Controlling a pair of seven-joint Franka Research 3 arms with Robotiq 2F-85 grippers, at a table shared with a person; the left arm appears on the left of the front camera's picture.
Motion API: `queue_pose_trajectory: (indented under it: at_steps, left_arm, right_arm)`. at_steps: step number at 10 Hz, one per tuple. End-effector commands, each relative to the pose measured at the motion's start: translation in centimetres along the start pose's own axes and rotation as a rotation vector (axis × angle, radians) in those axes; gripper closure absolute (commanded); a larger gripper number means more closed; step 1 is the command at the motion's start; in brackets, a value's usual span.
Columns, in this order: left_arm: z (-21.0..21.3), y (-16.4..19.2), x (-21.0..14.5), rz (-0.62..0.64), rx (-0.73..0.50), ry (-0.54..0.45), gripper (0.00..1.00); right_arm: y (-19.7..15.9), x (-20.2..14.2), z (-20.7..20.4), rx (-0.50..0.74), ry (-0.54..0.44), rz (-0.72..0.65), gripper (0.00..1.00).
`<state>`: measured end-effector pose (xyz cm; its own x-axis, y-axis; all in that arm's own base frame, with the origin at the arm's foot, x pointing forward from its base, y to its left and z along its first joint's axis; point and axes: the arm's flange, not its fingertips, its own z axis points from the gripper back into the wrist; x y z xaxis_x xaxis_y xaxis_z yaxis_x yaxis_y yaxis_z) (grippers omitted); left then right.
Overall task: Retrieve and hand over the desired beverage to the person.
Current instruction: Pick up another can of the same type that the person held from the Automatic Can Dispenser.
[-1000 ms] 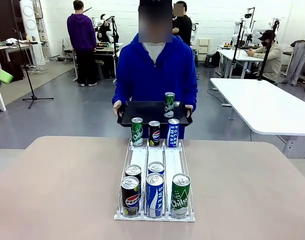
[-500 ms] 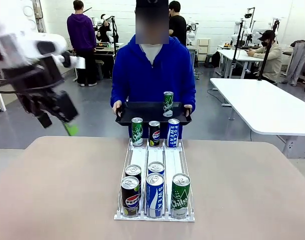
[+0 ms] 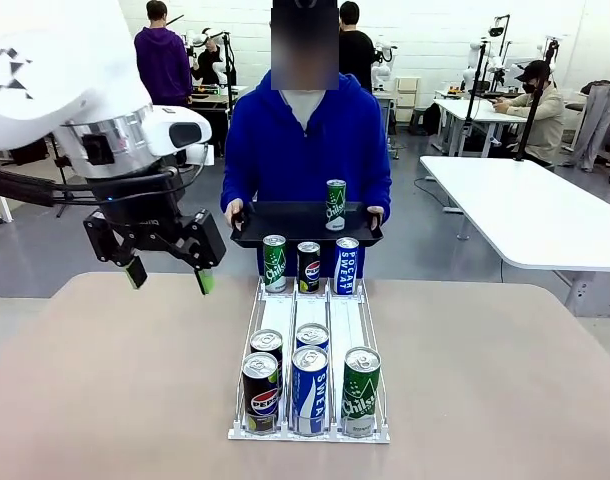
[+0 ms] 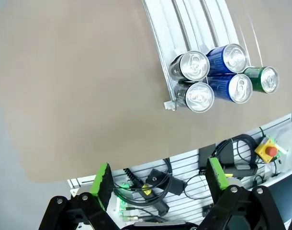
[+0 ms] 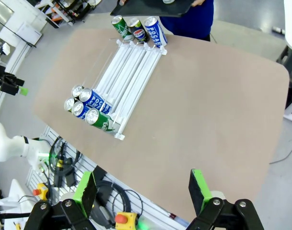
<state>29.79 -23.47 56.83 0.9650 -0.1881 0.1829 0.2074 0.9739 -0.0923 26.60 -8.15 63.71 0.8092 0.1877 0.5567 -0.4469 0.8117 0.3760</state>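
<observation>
matte tan table (image 3: 105, 380) w/ white wire rack (image 3: 282, 315) of shiny cylindrical cans (image 3: 310, 390).

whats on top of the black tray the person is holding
One green can stands upright on the tray, right of middle; nothing else shows on it. Three rack cans cover part of its front edge.

Your front camera looks across the surface (image 3: 105, 400) at the person (image 3: 305, 150). Both wrist cameras stare down from above, the right one higher; all three share the can rack (image 3: 282, 312).
</observation>
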Motion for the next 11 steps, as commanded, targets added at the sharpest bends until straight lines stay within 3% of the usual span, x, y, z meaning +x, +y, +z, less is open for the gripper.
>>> queue_pose_trajectory:
  at_steps: [1, 8, 10, 11]
  left_arm:
    - [1.2, 0.7, -0.5, -0.030, 0.002, -0.004, 0.00]
    - [1.0, 0.4, -0.4, -0.012, -0.012, -0.006, 0.00]
    - [-2.9, -3.5, -0.4, -0.008, 0.068, 0.038, 0.00]
    - [-4.9, -4.8, 0.1, 0.016, 0.149, 0.015, 0.00]
  right_arm:
    - [-0.2, 0.1, -0.2, 0.024, -0.008, 0.008, 0.00]
    - [-0.2, 0.1, -0.2, 0.024, -0.008, 0.008, 0.00]
    - [-0.2, 0.1, -0.2, 0.024, -0.008, 0.008, 0.00]
    - [-0.2, 0.1, -0.2, 0.024, -0.008, 0.008, 0.00]
